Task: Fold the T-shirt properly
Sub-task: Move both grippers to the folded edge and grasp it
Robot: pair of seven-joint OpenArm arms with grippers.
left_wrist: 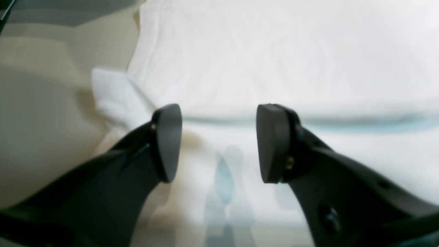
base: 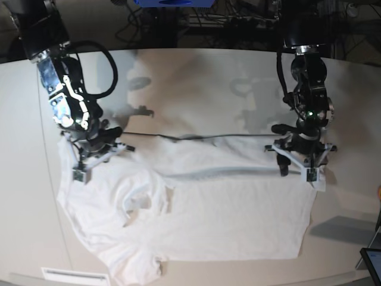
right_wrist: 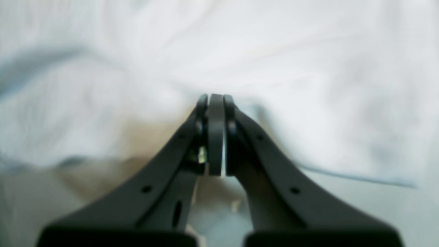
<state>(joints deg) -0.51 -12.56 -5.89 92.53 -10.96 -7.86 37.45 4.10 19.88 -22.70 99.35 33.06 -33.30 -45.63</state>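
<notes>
While hovering over the white T-shirt (left_wrist: pixel 274 61) in the left wrist view, left gripper (left_wrist: pixel 219 144) spread wide and empty; right wrist view, right gripper (right_wrist: pixel 215 99) clenched at a cloth edge, grasp unclear; base view, T-shirt folded over on the table (base: pixel 196 77).

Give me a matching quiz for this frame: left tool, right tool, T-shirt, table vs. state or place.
Things:
1. left tool
2. right tool
3. T-shirt
4. table

States:
A. off-white, under everything
B. open, over the shirt's edge
C. white, wrinkled, partly folded
D. shut, at the shirt's edge

Pairs: 1-B, 2-D, 3-C, 4-A
</notes>
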